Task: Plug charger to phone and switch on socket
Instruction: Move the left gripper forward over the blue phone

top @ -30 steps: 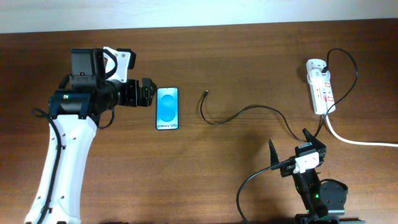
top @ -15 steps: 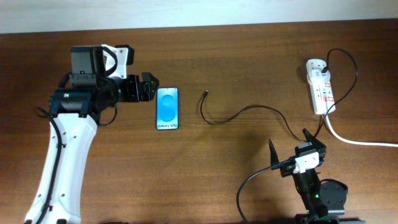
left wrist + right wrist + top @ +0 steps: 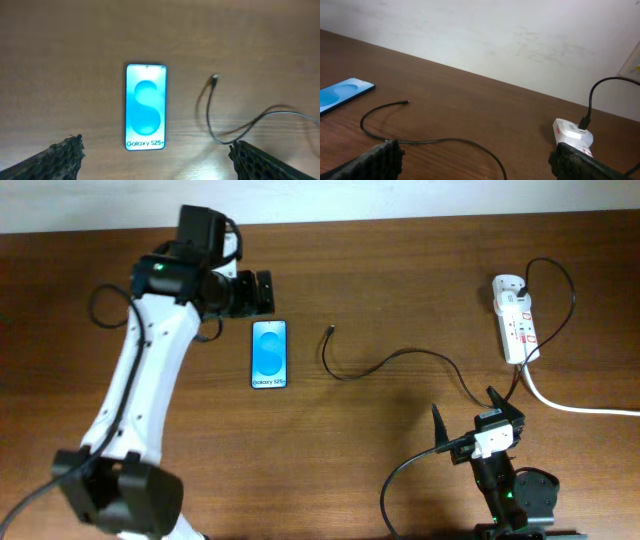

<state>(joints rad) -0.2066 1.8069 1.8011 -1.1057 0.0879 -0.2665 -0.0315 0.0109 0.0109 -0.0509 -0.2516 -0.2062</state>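
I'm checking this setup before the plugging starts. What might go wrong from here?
1. The slim blue-screened smartphone lies loose on the wooden table, so pushing a plug in may just slide it.
2. The thin black charger cable's plug tip lies flat on the wood, apart from the phone, so the open left claw may slip off it.
3. Pulling that cable could tug the white power strip, which looks unfastened.

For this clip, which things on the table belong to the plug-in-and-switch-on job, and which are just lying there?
Part of the job:
phone
charger cable
white power strip

Just there:
thick white cord of the strip
wooden table
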